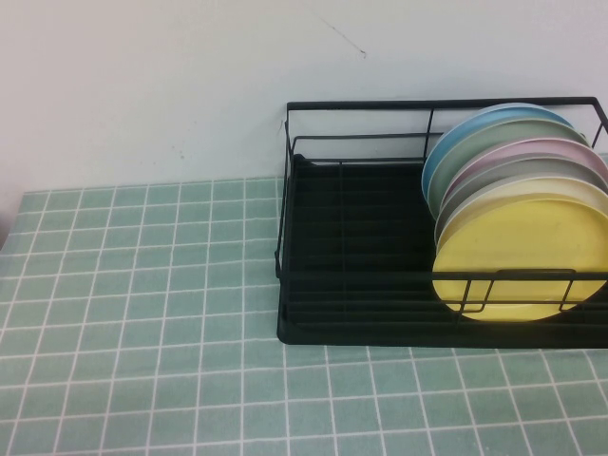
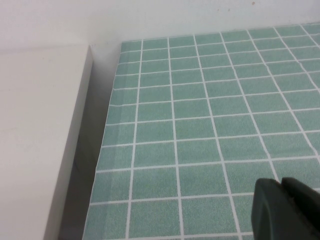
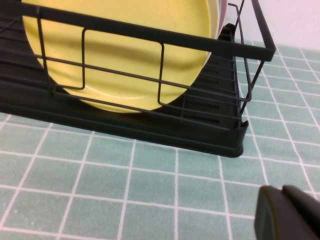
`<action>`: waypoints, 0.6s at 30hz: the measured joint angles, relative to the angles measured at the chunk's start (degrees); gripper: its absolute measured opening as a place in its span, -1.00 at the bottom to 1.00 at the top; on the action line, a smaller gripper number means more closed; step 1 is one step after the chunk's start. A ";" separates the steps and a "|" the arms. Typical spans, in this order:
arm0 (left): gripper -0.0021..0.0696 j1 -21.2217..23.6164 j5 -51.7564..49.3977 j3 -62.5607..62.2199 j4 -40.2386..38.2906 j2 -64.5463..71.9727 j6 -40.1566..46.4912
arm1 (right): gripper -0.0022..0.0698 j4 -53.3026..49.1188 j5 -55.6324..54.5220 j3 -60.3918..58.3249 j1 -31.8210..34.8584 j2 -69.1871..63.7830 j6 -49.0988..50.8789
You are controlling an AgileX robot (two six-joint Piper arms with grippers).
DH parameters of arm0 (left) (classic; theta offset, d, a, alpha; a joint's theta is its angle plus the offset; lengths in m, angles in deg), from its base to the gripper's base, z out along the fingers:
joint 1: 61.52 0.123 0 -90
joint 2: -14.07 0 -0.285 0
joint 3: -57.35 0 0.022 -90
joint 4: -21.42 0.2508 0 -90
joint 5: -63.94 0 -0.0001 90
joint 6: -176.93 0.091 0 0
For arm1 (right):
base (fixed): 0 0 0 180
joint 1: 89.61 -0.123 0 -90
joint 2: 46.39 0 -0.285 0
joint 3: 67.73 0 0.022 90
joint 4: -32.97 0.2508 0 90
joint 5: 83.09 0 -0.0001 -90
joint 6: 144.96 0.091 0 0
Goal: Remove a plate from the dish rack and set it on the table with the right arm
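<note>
The yellow plate (image 1: 522,256) stands on edge at the front of a row of plates at the right end of the black wire dish rack (image 1: 351,256). The rack sits on the green tiled table (image 1: 142,313). Neither gripper shows in the high view. In the right wrist view my right gripper (image 3: 282,192) is shut and empty, low over the tiles a short way in front of the rack's corner (image 3: 235,145), with the yellow plate (image 3: 125,55) behind the wires. In the left wrist view my left gripper (image 2: 281,182) is shut and empty above bare tiles.
Behind the yellow plate stand a whitish, a pink (image 1: 546,150), a green and a blue plate (image 1: 475,128). The rack's left half holds nothing. A white wall backs the table. A white panel (image 2: 35,140) borders the table's edge near my left gripper.
</note>
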 joint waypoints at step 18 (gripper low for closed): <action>-0.95 0.00 0.00 0.00 0.00 0.00 0.00 | -0.94 34.13 -13.22 -0.50 0.00 0.00 1.30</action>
